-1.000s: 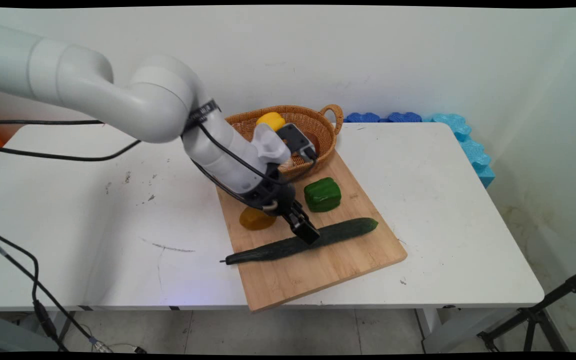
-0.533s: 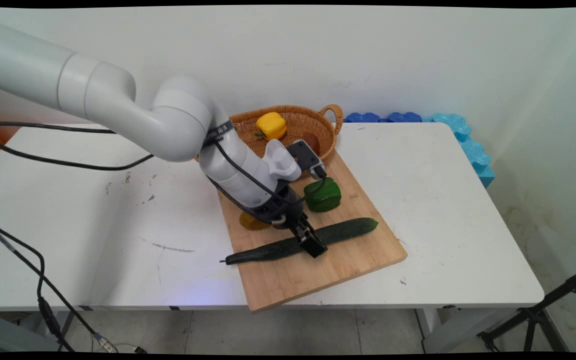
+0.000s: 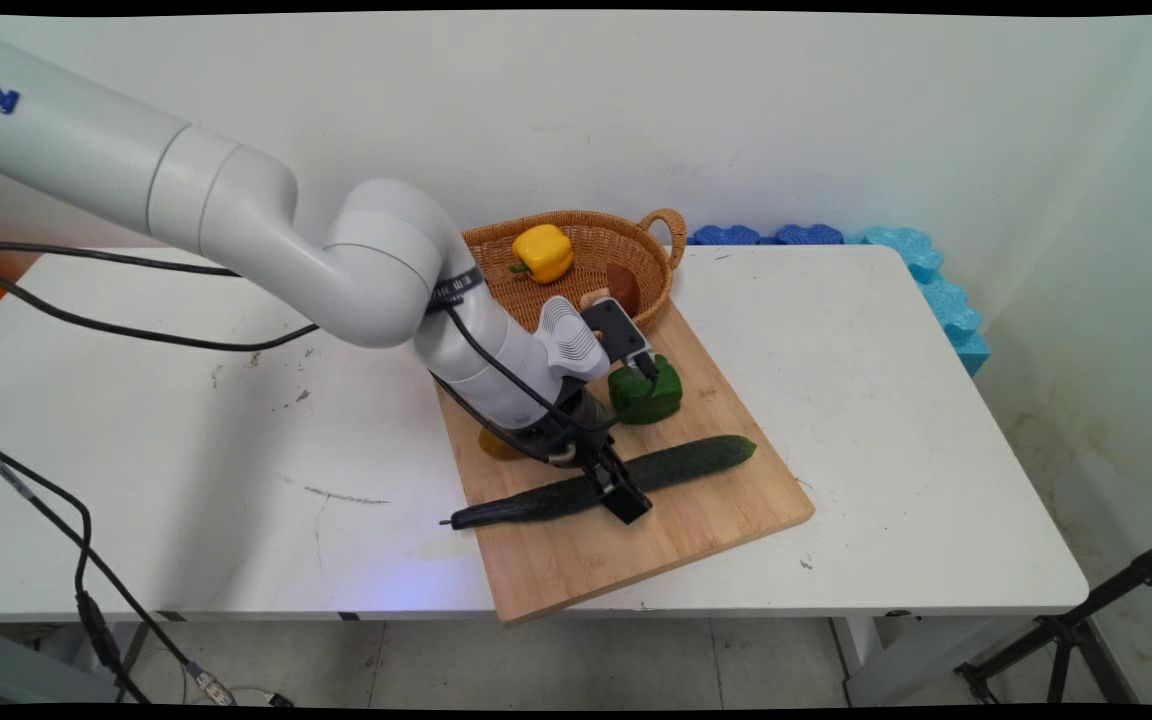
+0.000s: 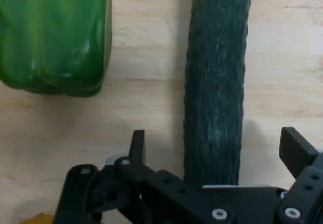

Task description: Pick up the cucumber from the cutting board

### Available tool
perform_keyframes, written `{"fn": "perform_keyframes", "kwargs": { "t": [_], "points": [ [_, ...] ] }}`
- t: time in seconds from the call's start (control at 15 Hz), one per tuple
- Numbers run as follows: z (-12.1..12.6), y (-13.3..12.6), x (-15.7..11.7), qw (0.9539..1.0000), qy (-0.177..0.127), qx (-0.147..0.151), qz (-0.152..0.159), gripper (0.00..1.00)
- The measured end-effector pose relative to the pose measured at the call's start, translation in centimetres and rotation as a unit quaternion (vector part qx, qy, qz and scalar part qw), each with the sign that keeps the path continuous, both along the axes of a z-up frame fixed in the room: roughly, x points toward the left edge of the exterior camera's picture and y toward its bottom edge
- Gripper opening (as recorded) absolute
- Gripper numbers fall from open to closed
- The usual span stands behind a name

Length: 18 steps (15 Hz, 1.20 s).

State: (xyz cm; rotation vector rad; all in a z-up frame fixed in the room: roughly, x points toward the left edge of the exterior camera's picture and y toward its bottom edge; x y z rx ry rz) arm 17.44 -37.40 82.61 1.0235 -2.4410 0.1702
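A long dark green cucumber lies across the wooden cutting board. My gripper is down over its middle, open, with one finger on each side of it and a gap between each finger and the skin. A green bell pepper sits on the board just behind the cucumber, close to my wrist. An orange-yellow piece on the board's left side is mostly hidden by the arm.
A wicker basket at the board's far end holds a yellow bell pepper and a brown item. Blue foam pieces line the table's far right corner. Black cables cross the table's left side.
The arm has come down and slightly forward, bringing the gripper from just above the cucumber to straddle it. The cucumber and the pepper lie where they were.
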Motion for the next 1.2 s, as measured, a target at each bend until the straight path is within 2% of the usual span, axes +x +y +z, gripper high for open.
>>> {"fn": "perform_keyframes", "kwargs": {
  "t": [0.6, 0.93, 1.0, 1.2],
  "points": [
    [1.2, -0.2, -0.2, 0.9999, -0.016, -0.002, 0.0, 1.0],
    [0.8, 0.1, 0.6, 0.9995, -0.031, 0.007, 0.0, 1.0],
    [0.6, 0.1, 0.7, 0.9994, -0.033, 0.008, 0.0, 0.0],
    [0.3, 0.2, 0.9, 0.9993, -0.036, 0.011, 0.002, 0.0]
  ]
}}
